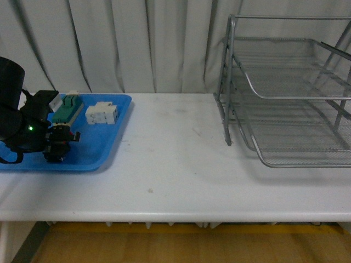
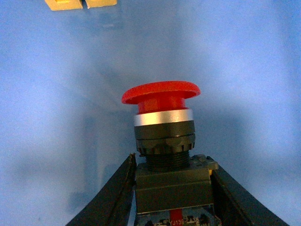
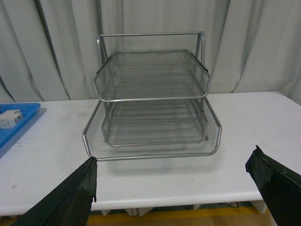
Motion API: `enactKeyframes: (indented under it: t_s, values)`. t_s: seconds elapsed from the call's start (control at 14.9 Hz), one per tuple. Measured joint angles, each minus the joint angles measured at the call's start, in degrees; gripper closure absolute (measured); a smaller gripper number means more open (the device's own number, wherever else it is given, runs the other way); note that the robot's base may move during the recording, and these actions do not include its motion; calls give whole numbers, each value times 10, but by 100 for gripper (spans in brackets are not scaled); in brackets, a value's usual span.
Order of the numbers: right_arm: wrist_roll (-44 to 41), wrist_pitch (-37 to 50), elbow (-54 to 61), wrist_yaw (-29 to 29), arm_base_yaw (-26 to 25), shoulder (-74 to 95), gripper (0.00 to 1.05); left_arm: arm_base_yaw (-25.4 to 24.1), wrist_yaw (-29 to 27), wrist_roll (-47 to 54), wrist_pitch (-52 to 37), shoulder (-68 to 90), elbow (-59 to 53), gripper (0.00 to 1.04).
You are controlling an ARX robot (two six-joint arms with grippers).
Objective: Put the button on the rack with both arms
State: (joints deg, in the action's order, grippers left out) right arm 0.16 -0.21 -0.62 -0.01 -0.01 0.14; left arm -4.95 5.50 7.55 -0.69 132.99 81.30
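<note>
Front camera shows the left gripper at nine o'clock over the blue tray, clamped on the button, with the rack at three o'clock. Left wrist camera shows its fingers pinching the button's dark body. Right wrist camera shows the right gripper spread wide, facing the rack.

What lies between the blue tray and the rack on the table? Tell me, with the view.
Nothing: in the front view, bare white table runs from the blue tray to the rack, with only faint marks.
</note>
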Motion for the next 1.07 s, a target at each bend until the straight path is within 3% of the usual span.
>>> enactKeyframes:
  t_s: [0.13,0.27,0.4,0.54,1.07]
  values:
    - [0,0,0,0,0,0,6,9,17,-1,-25,-82,-80,68]
    - [0,0,0,0,0,0,6,14,41,0,-45,-326,-256,68]
    - [0,0,0,0,0,0,6,13,38,-11,13,-530,-401,68]
    - [0,0,0,0,0,0,6,19,-7,-9,65,-738,-535,68]
    - [0,-1,0,0,0,0,6,19,-14,-6,55,-752,-528,68]
